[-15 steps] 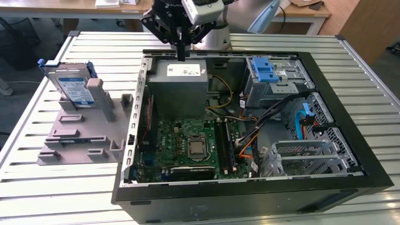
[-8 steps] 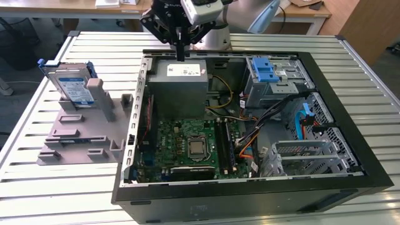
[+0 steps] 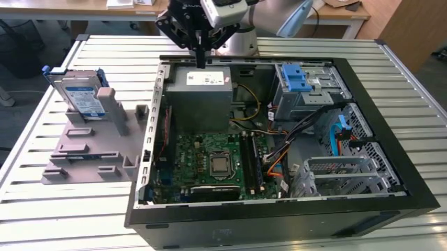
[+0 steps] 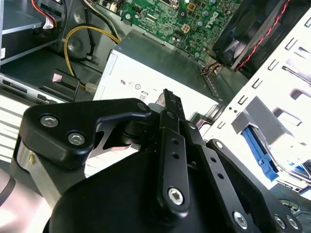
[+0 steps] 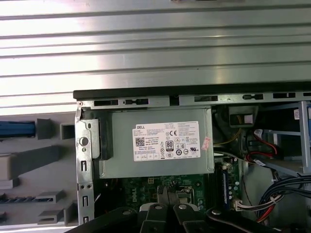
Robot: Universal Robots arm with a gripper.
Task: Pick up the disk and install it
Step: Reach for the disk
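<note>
Fingers clenched on nothing, hanging over the power supply

They point straight down from the wrist, pressed together and empty, the power supply directly beneath them inside the open case. The disk stands on edge in a grey stand on the counter, well apart from the fingers, beyond the case wall. Dropping here would strike the supply, I'd say; reaching the disk clenched would topple it.
</note>
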